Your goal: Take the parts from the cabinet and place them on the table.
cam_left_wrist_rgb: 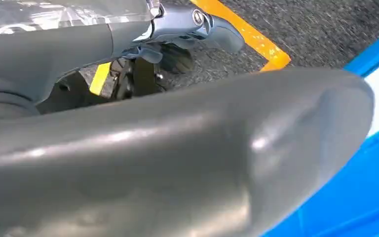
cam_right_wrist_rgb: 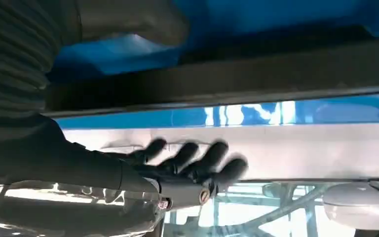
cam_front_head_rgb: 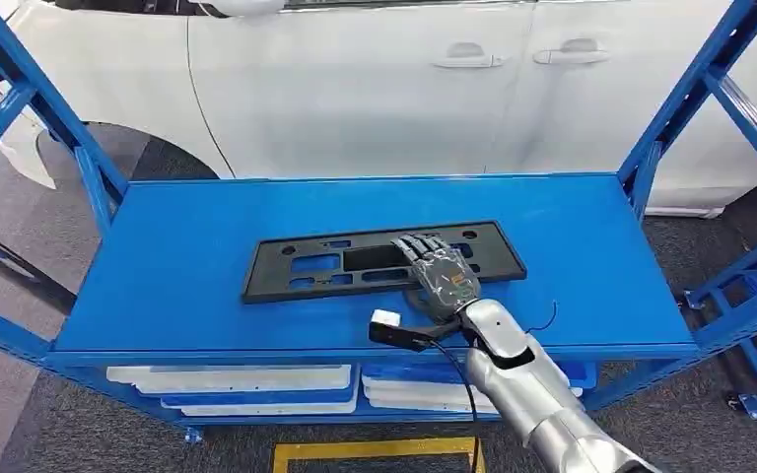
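I see my right hand [cam_front_head_rgb: 441, 273] closing around the near edge of the black part [cam_front_head_rgb: 315, 264] atop the blue table [cam_front_head_rgb: 158, 286], fingers slightly spread and extended.

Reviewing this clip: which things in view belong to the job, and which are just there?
Job:
- black plastic panel on the blue shelf top
- right hand closing around the panel's near edge
- white parts on the lower shelf

Just there:
- white car
- yellow floor tape
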You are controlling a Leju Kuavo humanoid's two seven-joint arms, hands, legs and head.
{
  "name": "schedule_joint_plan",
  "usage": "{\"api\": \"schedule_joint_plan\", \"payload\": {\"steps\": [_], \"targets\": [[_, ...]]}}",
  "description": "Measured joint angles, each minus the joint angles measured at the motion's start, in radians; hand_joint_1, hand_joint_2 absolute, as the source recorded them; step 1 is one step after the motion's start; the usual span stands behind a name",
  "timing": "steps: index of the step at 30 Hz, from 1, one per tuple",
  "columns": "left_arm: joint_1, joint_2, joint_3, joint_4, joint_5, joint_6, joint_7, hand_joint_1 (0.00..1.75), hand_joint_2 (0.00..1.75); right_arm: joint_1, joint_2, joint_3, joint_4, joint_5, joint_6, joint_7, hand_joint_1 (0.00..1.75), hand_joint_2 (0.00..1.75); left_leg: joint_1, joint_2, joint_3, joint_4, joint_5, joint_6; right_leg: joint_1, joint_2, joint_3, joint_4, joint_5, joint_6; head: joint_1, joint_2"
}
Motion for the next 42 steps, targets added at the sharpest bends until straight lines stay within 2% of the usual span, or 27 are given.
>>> {"api": "schedule_joint_plan", "payload": {"steps": [4, 6, 9, 10, 11, 12, 14, 15, 16, 19, 20, 21, 22, 24, 25, 26, 27, 29, 30, 31, 34, 36, 37, 39, 40, 41, 42], "targets": [[-0.001, -0.002, -0.008, 0.000, -0.003, 0.006, 0.000, 0.00, 0.00, -0.003, 0.001, 0.000, 0.016, -0.006, -0.001, -0.004, 1.75, 1.75, -0.001, -0.003, 0.006, -0.017, -0.007, 0.023, 0.004, 0.000, -0.005, 0.000, 0.003, 0.022, 0.002, 0.000], [-0.002, -0.005, -0.010, 0.000, -0.006, 0.005, 0.000, 0.00, 0.00, -0.004, 0.001, -0.004, 0.019, -0.009, -0.001, -0.006, 1.75, 1.75, 0.004, -0.001, 0.011, -0.028, 0.000, 0.036, 0.000, 0.000, -0.020, 0.036, -0.027, 0.030, 0.003, 0.000], [-0.003, -0.006, -0.014, 0.000, -0.006, 0.005, 0.001, 0.00, 0.00, 0.000, 0.001, -0.006, 0.025, -0.014, 0.000, -0.010, 1.75, 1.75, 0.002, 0.000, 0.009, -0.028, -0.001, 0.043, -0.001, 0.000, -0.130, 0.266, -0.135, 0.036, 0.005, 0.000], [-0.001, -0.006, -0.014, 0.000, -0.006, 0.005, 0.002, 0.00, 0.00, 0.002, 0.001, -0.006, 0.026, -0.014, -0.001, -0.010, 1.75, 1.75, 0.001, 0.000, 0.009, -0.027, -0.001, 0.043, -0.002, -0.001, -0.156, 0.318, -0.146, 0.037, 0.005, 0.000], [0.000, -0.006, -0.014, 0.000, -0.006, 0.005, 0.002, 0.00, 0.00, 0.002, 0.001, -0.006, 0.027, -0.014, -0.002, -0.011, 1.75, 1.75, 0.001, 0.000, 0.010, -0.027, -0.002, 0.043, -0.003, -0.001, -0.158, 0.319, -0.133, 0.037, 0.004, 0.000], [0.000, -0.006, -0.014, 0.000, -0.006, 0.005, 0.002, 0.00, 0.00, 0.002, 0.001, -0.006, 0.027, -0.014, -0.002, -0.011, 1.75, 1.75, 0.001, 0.000, 0.012, -0.027, -0.002, 0.042, -0.004, -0.001, -0.134, 0.270, -0.098, 0.036, 0.005, 0.000], [0.000, -0.008, -0.014, 0.000, -0.004, -0.001, 0.000, 0.00, 0.00, 0.001, 0.001, -0.006, 0.025, -0.014, 0.005, -0.011, 1.75, 1.75, 0.001, -0.002, 0.017, -0.026, -0.005, 0.038, -0.006, -0.002, -0.044, 0.089, -0.010, 0.030, 0.005, 0.000], [0.000, -0.008, -0.014, 0.000, 0.002, -0.006, -0.002, 0.00, 0.00, 0.001, 0.000, -0.006, 0.020, -0.014, 0.013, -0.011, 1.75, 1.75, 0.001, -0.003, 0.018, -0.025, -0.007, 0.035, -0.006, -0.004, -0.008, 0.013, 0.004, 0.024, 0.005, 0.000], [-0.001, -0.009, -0.014, 0.000, 0.003, -0.009, -0.003, 0.00, 0.00, -0.001, 0.001, -0.006, 0.018, -0.014, 0.019, -0.011, 1.75, 1.75, -0.006, -0.003, 0.014, -0.019, -0.010, 0.027, 0.001, -0.004, -0.006, 0.003, 0.002, 0.021, 0.003, 0.000], [0.000, -0.010, -0.014, 0.000, 0.008, -0.011, -0.010, 0.00, 0.00, -0.002, 0.001, -0.005, 0.010, -0.016, 0.028, -0.014, 1.75, 1.75, -0.002, -0.003, 0.017, -0.026, -0.006, 0.011, 0.004, -0.001, -0.007, 0.003, 0.002, 0.008, 0.004, 0.000], [-0.001, -0.010, -0.014, 0.000, 0.010, -0.006, -0.015, 0.00, 1.75, -0.004, 0.001, -0.005, 0.007, -0.018, 0.031, -0.014, 1.75, 1.75, -0.003, -0.003, 0.018, -0.025, -0.009, 0.004, 0.000, -0.002, -0.002, -0.007, 0.008, 0.000, 0.005, 0.000], [0.001, -0.010, -0.014, 0.000, 0.010, 0.003, -0.021, 0.00, 1.75, -0.004, -0.001, -0.005, 0.006, -0.019, 0.034, -0.014, 1.75, 1.75, 0.001, -0.001, 0.012, -0.006, -0.025, 0.000, -0.004, -0.004, 0.003, -0.014, 0.011, -0.006, 0.003, 0.000], [0.000, -0.010, -0.014, 0.000, 0.010, 0.013, -0.025, 0.00, 1.75, -0.005, 0.000, -0.005, 0.005, -0.021, 0.036, -0.013, 1.75, 1.75, 0.001, -0.001, -0.013, 0.055, -0.067, -0.004, -0.005, -0.005, 0.004, -0.015, 0.012, -0.011, -0.002, 0.000], [0.001, -0.010, -0.014, 0.000, 0.003, 0.017, -0.034, 0.00, 1.75, -0.003, 0.000, -0.004, 0.005, -0.023, 0.039, -0.013, 1.75, 1.75, 0.003, 0.000, -0.088, 0.219, -0.142, -0.012, -0.004, -0.005, 0.002, -0.014, 0.012, -0.012, -0.001, 0.000], [0.001, -0.010, -0.016, 0.000, 0.001, 0.015, -0.037, 0.00, 1.75, -0.003, -0.001, -0.004, 0.006, -0.023, 0.039, -0.013, 1.75, 1.75, 0.003, 0.000, -0.117, 0.280, -0.160, -0.014, -0.003, -0.004, 0.001, -0.013, 0.012, -0.012, -0.002, 0.000], [0.002, -0.010, -0.017, 0.000, 0.001, 0.010, -0.041, 0.00, 1.75, -0.003, -0.001, -0.004, 0.005, -0.025, 0.039, -0.013, 1.75, 1.75, 0.003, 0.000, -0.126, 0.297, -0.154, -0.015, -0.003, -0.004, 0.002, -0.013, 0.012, -0.012, -0.002, 0.000], [0.002, -0.010, -0.017, 0.000, 0.005, -0.002, -0.047, 0.00, 1.75, -0.003, -0.002, -0.004, 0.005, -0.026, 0.037, -0.013, 1.75, 1.75, 0.003, 0.000, -0.109, 0.259, -0.122, -0.013, -0.003, -0.003, 0.003, -0.012, 0.012, -0.011, -0.002, 0.000], [0.000, -0.010, -0.017, 0.000, 0.018, -0.029, -0.054, 0.00, 1.75, -0.003, -0.002, -0.004, 0.001, -0.034, 0.034, -0.018, 1.75, 1.75, 0.003, 0.000, -0.026, 0.087, -0.032, -0.007, -0.003, -0.002, 0.005, -0.009, 0.009, -0.007, -0.002, 0.000], [-0.001, -0.010, -0.017, 0.000, 0.027, -0.054, -0.057, 0.00, 1.75, -0.001, -0.003, -0.006, -0.007, -0.045, 0.032, -0.023, 1.75, 1.75, 0.003, 0.000, 0.016, -0.001, -0.003, -0.002, -0.003, -0.001, 0.005, -0.007, 0.007, -0.003, -0.002, 0.000], [-0.003, -0.010, -0.017, 0.000, 0.033, -0.072, -0.058, 0.00, 1.75, 0.001, -0.005, -0.008, -0.016, -0.061, 0.030, -0.032, 1.75, 1.75, -0.002, 0.000, 0.027, -0.025, -0.017, 0.004, 0.005, 0.000, 0.000, -0.004, 0.006, 0.002, -0.002, 0.000], [-0.003, -0.010, -0.017, 0.000, 0.048, -0.097, -0.064, 0.00, 1.75, 0.016, -0.006, -0.016, -0.057, -0.089, 0.034, -0.047, 1.75, 1.75, -0.006, -0.001, 0.019, -0.021, -0.013, 0.021, 0.001, 0.002, -0.003, -0.010, 0.013, 0.019, 0.000, 0.000], [-0.005, -0.011, -0.016, 0.000, 0.057, -0.104, -0.066, 0.00, 1.75, 0.022, -0.011, -0.024, -0.088, -0.098, 0.039, -0.051, 1.75, 1.75, 0.003, 0.000, 0.024, -0.036, -0.002, 0.037, -0.001, 0.001, -0.006, 0.006, -0.003, 0.030, 0.000, 0.000], [-0.006, -0.011, -0.016, 0.000, 0.063, -0.104, -0.066, 0.00, 1.75, 0.022, -0.013, -0.027, -0.100, -0.103, 0.041, -0.053, 1.75, 1.75, 0.003, 0.001, 0.022, -0.036, -0.001, 0.042, -0.001, 0.000, -0.029, 0.051, -0.036, 0.031, 0.003, 0.000], [-0.006, -0.011, -0.014, 0.000, 0.076, -0.107, -0.068, 0.00, 1.75, 0.025, -0.018, -0.031, -0.121, -0.114, 0.049, -0.057, 1.75, 1.75, 0.001, 0.001, 0.018, -0.036, 0.000, 0.044, -0.001, 0.000, -0.110, 0.224, -0.119, 0.036, 0.002, 0.000], [-0.005, -0.011, -0.013, 0.000, 0.078, -0.109, -0.068, 0.00, 1.75, 0.030, -0.021, -0.032, -0.129, -0.121, 0.052, -0.063, 1.75, 1.75, 0.000, 0.001, 0.017, -0.035, 0.000, 0.045, -0.001, 0.000, -0.147, 0.299, -0.143, 0.038, 0.003, 0.000], [-0.005, -0.011, -0.012, 0.000, 0.079, -0.110, -0.068, 0.00, 1.75, 0.037, -0.024, -0.032, -0.139, -0.129, 0.055, -0.069, 1.75, 1.75, 0.000, 0.000, 0.017, -0.034, 0.000, 0.045, -0.001, 0.000, -0.161, 0.326, -0.140, 0.038, 0.002, 0.000], [-0.005, -0.011, -0.012, 0.000, 0.081, -0.112, -0.068, 0.00, 1.75, 0.042, -0.026, -0.033, -0.147, -0.139, 0.056, -0.076, 1.75, 1.75, 0.000, 0.000, 0.017, -0.033, -0.001, 0.045, -0.001, 0.000, -0.151, 0.301, -0.115, 0.036, 0.003, 0.000]]}}
